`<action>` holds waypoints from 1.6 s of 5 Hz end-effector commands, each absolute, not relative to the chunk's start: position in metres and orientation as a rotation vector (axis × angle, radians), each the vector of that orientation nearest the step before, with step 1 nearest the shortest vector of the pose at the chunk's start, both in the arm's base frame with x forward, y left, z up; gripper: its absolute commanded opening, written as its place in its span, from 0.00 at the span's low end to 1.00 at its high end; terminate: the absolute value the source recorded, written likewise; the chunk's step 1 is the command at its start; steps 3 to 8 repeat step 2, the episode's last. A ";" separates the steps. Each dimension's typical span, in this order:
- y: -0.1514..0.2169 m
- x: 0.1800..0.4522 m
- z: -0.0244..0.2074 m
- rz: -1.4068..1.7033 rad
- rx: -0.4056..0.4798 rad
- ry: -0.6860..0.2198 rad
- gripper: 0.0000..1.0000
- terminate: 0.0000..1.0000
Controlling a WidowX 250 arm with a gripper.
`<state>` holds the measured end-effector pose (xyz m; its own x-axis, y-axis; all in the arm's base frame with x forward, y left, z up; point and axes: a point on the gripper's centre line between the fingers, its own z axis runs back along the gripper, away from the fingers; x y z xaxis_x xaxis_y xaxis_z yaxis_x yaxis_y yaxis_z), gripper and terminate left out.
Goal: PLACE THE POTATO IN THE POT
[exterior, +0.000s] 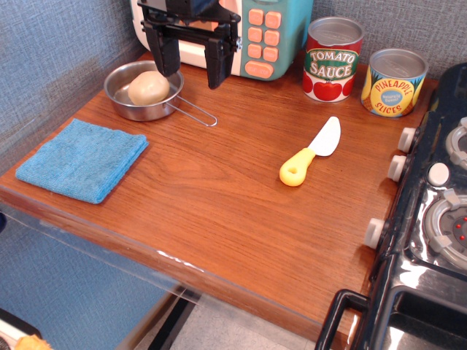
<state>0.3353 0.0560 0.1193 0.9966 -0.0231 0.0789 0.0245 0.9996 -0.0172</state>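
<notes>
The pale beige potato (148, 87) lies inside the shiny steel pot (121, 104) at the table's back left. The pot's thin wire handle (195, 114) points right. My black gripper (190, 67) hangs open and empty above the table, just right of the pot, in front of the toy microwave. Its two fingers (216, 64) stand wide apart and touch nothing.
A teal and cream toy microwave (270, 33) stands at the back. A tomato sauce can (332, 58) and a pineapple slices can (395, 82) stand at the back right. A yellow-handled toy knife (310, 152) lies mid-table. A blue cloth (82, 159) lies front left. A toy stove (438, 219) is at the right.
</notes>
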 end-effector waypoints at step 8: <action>0.051 0.331 0.135 -0.037 -0.003 -0.149 1.00 1.00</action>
